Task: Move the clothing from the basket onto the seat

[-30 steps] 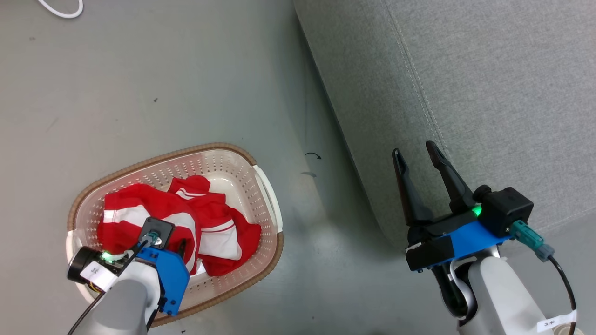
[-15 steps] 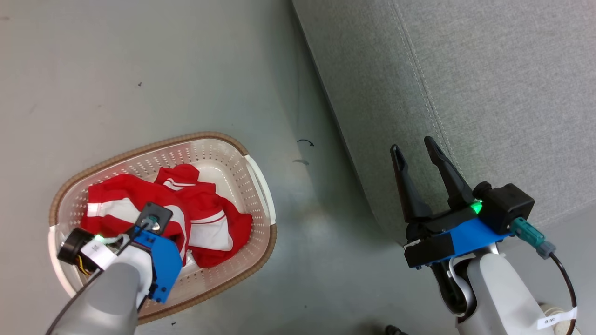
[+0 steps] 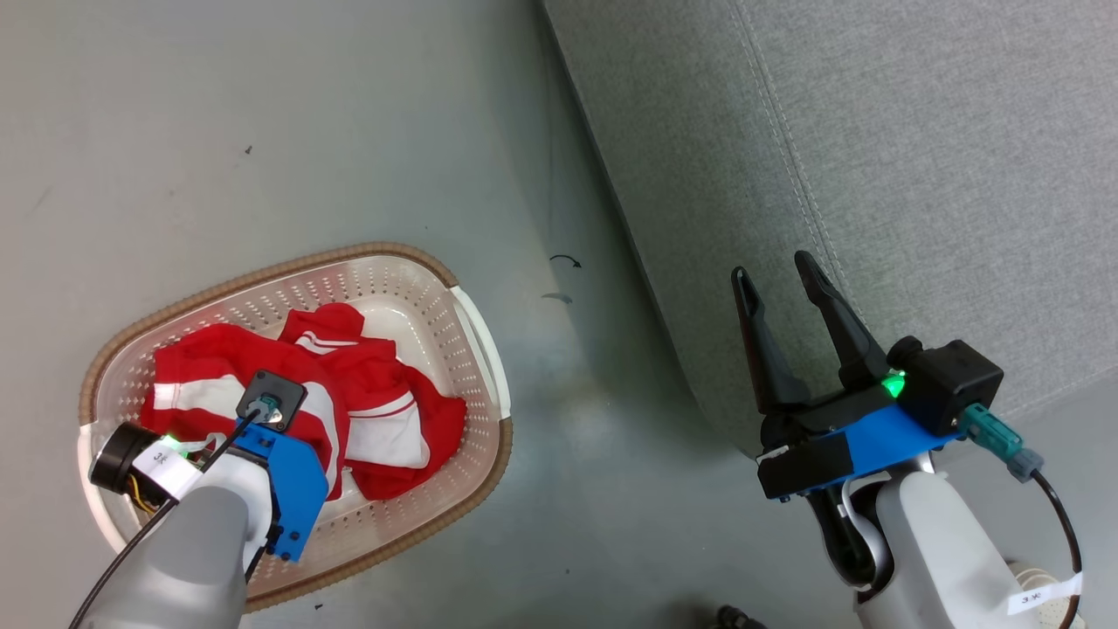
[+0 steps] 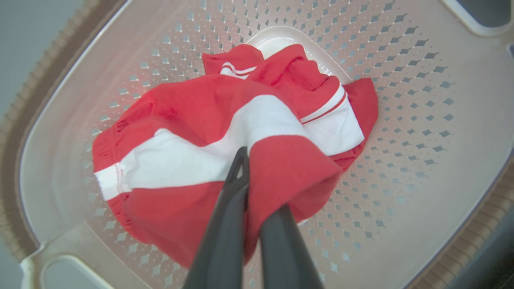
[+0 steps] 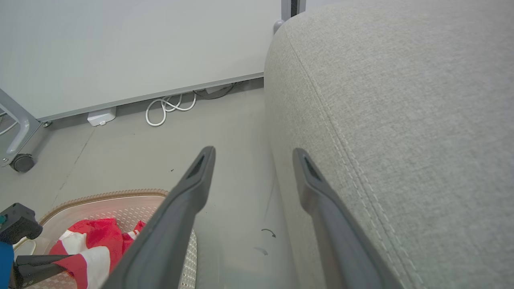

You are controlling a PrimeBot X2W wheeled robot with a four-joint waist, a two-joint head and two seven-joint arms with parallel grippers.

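Clothing (image 4: 257, 120) in the basket (image 4: 401, 100) is pinched by the left tool (image 4: 257, 180), right tool (image 3: 773, 269) spread; lifting to the seat (image 3: 873, 131) is needed.

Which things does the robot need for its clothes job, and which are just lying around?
For the job: the clothing, the basket, the seat, the left hand shut on the clothing.
Just lying about: white cable, white box, caster wheel, all near the wall.

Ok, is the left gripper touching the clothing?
Touching. The left wrist view shows the left gripper shut on a fold of the clothing, with red cloth draped over it.
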